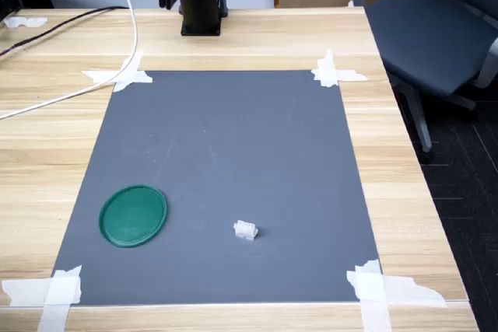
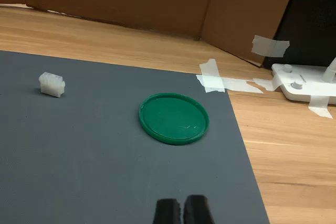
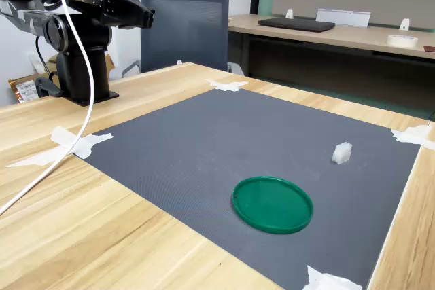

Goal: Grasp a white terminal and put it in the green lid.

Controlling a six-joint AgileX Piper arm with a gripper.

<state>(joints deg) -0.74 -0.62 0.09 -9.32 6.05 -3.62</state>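
Note:
The white terminal (image 1: 245, 230) (image 3: 342, 153) (image 2: 52, 84) lies on the grey mat, a tiny ribbed block by itself. The green lid (image 1: 133, 215) (image 3: 272, 204) (image 2: 174, 118) rests flat on the same mat, a short way from the terminal, with nothing in it. My gripper (image 2: 182, 211) (image 3: 145, 15) is folded back near the arm's base, high above the table and far from both things. In the wrist view its two black fingertips (image 2: 168, 211) stand close together with nothing between them.
The grey mat (image 1: 233, 153) is taped at its corners to a wooden table. The arm's black base (image 1: 201, 13) stands beyond the mat's far edge, with a white cable (image 1: 134, 29) trailing off it. An office chair (image 1: 436, 29) stands beside the table. Cardboard boxes (image 2: 131, 1) line one table edge.

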